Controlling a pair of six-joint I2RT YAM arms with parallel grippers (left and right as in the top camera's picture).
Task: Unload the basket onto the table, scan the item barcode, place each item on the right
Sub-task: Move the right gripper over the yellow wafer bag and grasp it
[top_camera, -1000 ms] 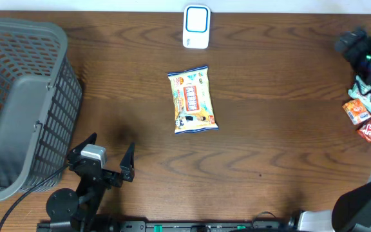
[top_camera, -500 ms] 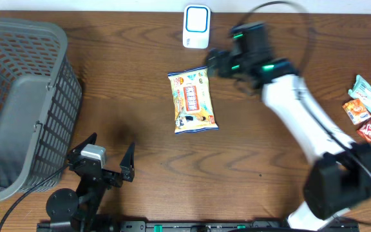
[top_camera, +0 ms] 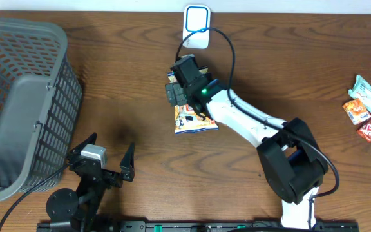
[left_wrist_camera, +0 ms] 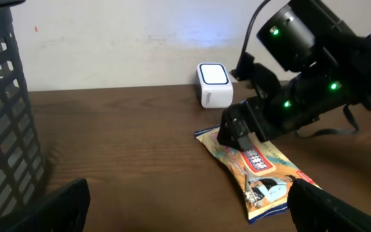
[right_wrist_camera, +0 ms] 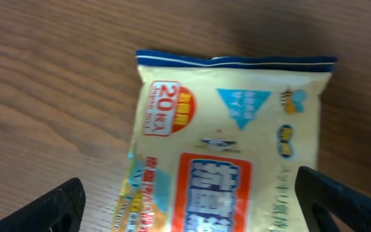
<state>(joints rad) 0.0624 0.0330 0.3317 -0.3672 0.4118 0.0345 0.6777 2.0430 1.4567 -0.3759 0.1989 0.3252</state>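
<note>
The dark wood-grain worktop (top_camera: 288,84) carries a grey plastic mesh basket (top_camera: 18,103) at its left end. The white right arm (top_camera: 250,122) reaches across the centre. Its claw (right_wrist_camera: 189,193) is released, jaws spread wide, positioned over the far end of the flat cream snack packet with blue edge and red label (top_camera: 195,122); contact cannot be confirmed. The packet lies flat at the worktop centre, near the white box scanner with blue-lit face (top_camera: 196,26) at the far edge. The left claw (top_camera: 113,142) is released, at the near edge, well apart from the packet. Small coloured packets (top_camera: 369,109) lie at the right edge.
</note>
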